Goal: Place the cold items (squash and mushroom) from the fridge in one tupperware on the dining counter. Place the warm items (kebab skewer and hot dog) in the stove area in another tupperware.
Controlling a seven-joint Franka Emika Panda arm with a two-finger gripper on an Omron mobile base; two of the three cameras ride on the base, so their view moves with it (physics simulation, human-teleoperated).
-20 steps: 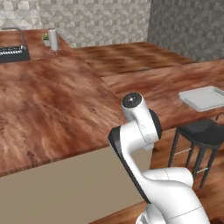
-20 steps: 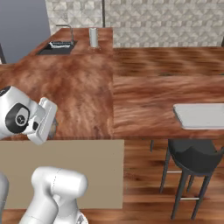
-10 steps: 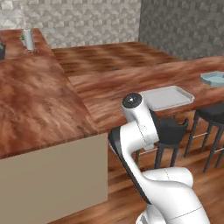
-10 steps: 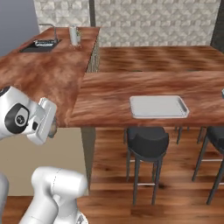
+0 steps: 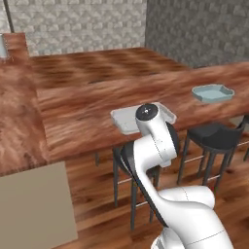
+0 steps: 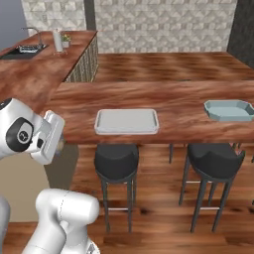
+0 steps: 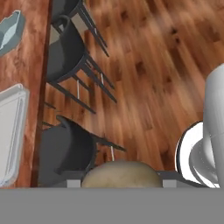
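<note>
Two tupperware containers sit on the dining counter point(image 6: 188, 106): a clear grey one point(image 6: 126, 121) at about 9 o'clock of the other, a pale blue one point(image 6: 228, 110) toward 3 o'clock. Two black stools stand under the counter edge, one point(image 6: 116, 161) at 6 o'clock of the grey container, the second point(image 6: 214, 159) at 6 o'clock of the blue one. One mushroom point(image 7: 121, 175) shows at 6 o'clock in the hand view. One sink point(image 6: 22, 49) lies at 10 o'clock in the right base view, with one paper towel holder point(image 6: 57, 41) beside it.
</note>
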